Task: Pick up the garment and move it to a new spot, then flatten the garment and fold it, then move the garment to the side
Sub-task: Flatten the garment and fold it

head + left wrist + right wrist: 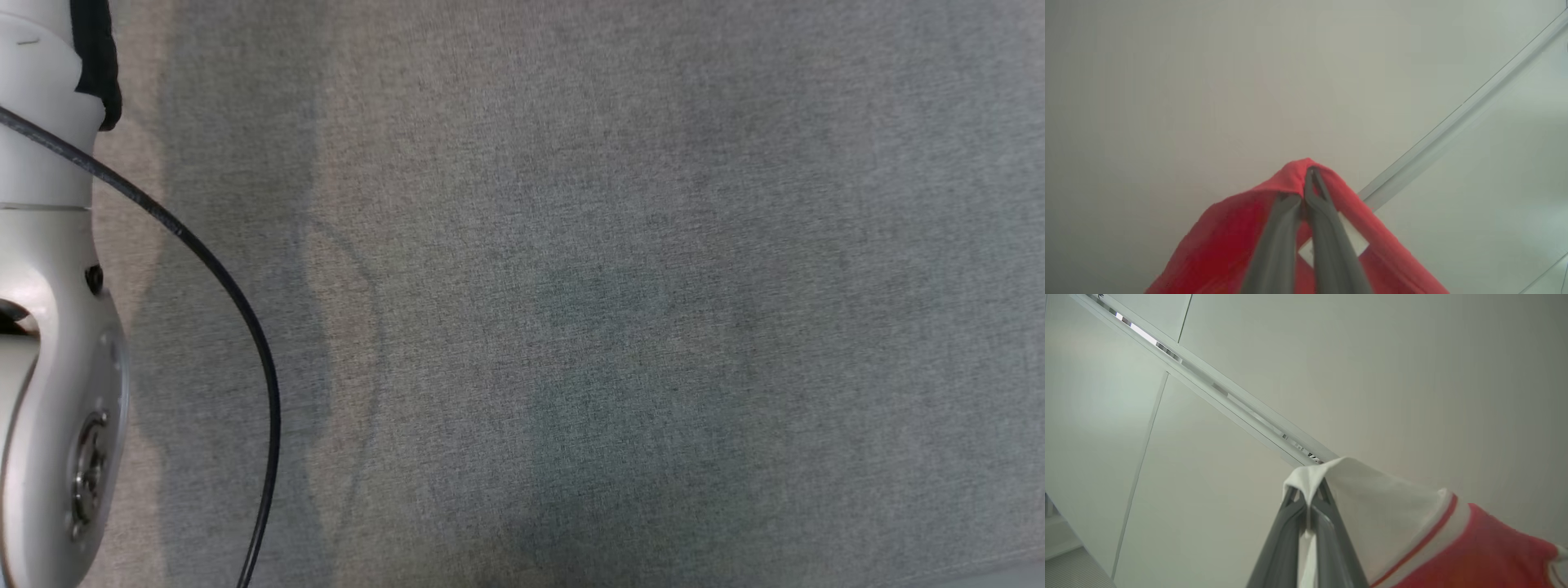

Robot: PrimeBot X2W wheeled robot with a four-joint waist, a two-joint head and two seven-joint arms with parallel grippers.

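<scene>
Grey woven cloth covers the worktop (620, 245), with the pale left forearm (49, 327) and its black cable (237, 302) along the worktop's left edge.

And the garment (1224, 237) is up! It's red with a white collar edged by a thin red stripe, and it hangs between the two arms. By my reading it is lifted well clear of the worktop, since both wrist cameras look past it at pale panels and a rail (1229, 396).

The left tool (1308, 177) is clamped tight on a peak of red fabric, which drapes down both sides of its fingers. The right tool (1307, 495) is pinched shut on the white collar, and cloth folds over its tips.

So the pick-up looks done, and carrying the garment to a new spot seems to be the step in hand. Laying it down on the worktop, flattening, folding and the final shift to the side are all to come.

There's a small white tag (1357, 241) just beside the left tool's fingers, but no writing on it can be read. No brand or print is legible on the collar either.
</scene>
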